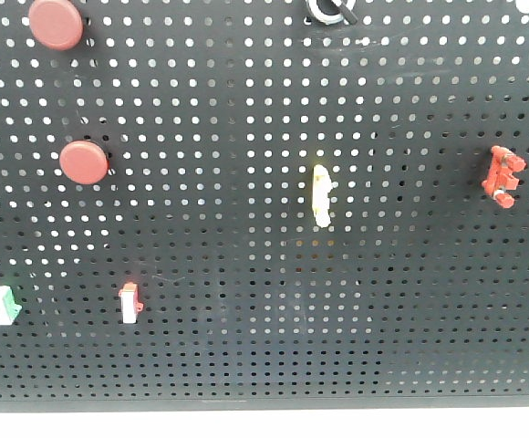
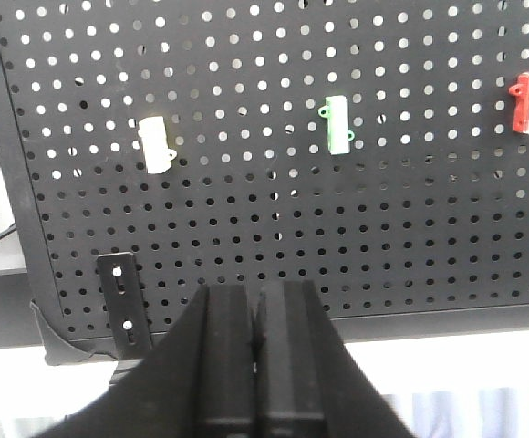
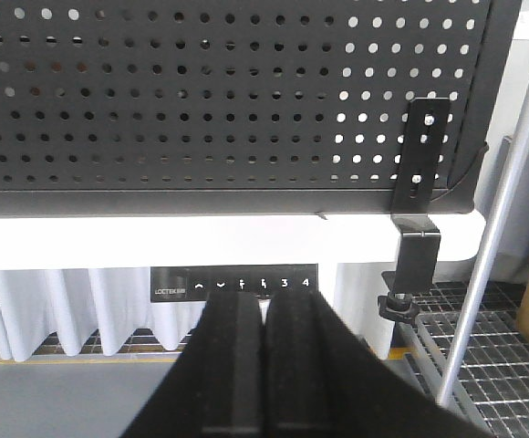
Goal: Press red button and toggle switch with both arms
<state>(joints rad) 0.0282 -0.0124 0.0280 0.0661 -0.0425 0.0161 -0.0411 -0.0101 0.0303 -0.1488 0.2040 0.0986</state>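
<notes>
Toggle switch (image 1: 503,176), the blocky all-red one, sits at the right edge of the front view, mounted on the black pegboard (image 1: 246,347) about mid-height, with nothing touching it. Two round red buttons are at the upper left: the top one (image 1: 56,24) is partly cut off by the frame edge, the lower one (image 1: 84,162) shows in full. A black-and-white knob-like thing (image 1: 330,9) at the top is mostly cropped, so it's hard to say what it is. A pale-yellow lever (image 1: 321,194) is near the middle, with a green-and-white switch (image 1: 5,305) and a red-and-white switch (image 1: 130,303) low on the left. Neither arm shows in the front view. In the left wrist view the left gripper (image 2: 255,319) has its jaws clenched together on nothing, below the board's bottom edge. The right gripper (image 3: 263,319) looks the same, pressed closed and empty, pointing under the board at a white desk edge (image 3: 201,242) with a small control panel (image 3: 235,284), white curtain and metal grating behind.
</notes>
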